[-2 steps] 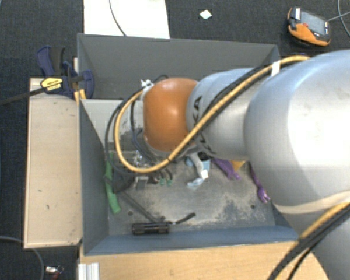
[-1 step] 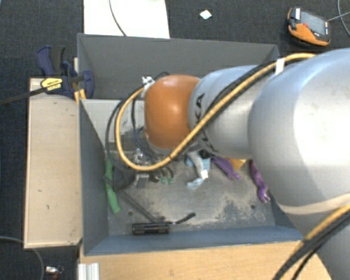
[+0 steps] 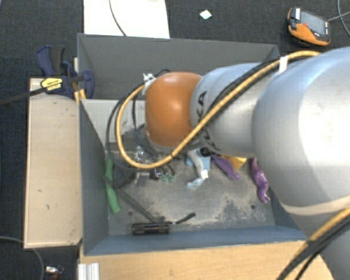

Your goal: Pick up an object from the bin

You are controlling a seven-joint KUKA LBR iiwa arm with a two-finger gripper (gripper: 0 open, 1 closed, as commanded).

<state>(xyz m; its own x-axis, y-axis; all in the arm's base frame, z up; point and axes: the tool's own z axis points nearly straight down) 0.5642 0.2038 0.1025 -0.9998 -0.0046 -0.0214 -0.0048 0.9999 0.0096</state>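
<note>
Toward ten o'clock on the bin floor, gripper point(image 3: 141, 156): glinting metal parts low under the wrist, over a small dark clutter point(image 3: 157, 174) of mixed bits; I cannot tell whether it is open or closed.
Arm point(image 3: 280, 115): broad, smooth silver-grey tube entering from three o'clock, angled down toward nine o'clock.
Yellow cable point(image 3: 119, 136): thin and rubbery, running along the arm and looping beside the wrist.
Orange cover point(image 3: 169, 107): glossy rounded dome at the arm's end, above the gripper.
Grey metal bin point(image 3: 181, 54): sheet-metal box with matt sloping walls and a scuffed, speckled floor.
Green strip point(image 3: 109, 190): soft-looking and bent, lying along the nine-o'clock wall, near the gripper but apart from it.
Pale blue and white piece point(image 3: 198, 169): smooth, knobbly plastic near the floor's centre, at the gripper's three o'clock.
Purple shapes point(image 3: 260, 184): glossy, twisted plastic at the floor's three o'clock, partly under the arm.
Black bar point(image 3: 150, 228): flat, matt and oblong, against the near wall at seven o'clock.
Black stick point(image 3: 141, 206): thin, lying slantwise from the clutter toward six o'clock.
</note>
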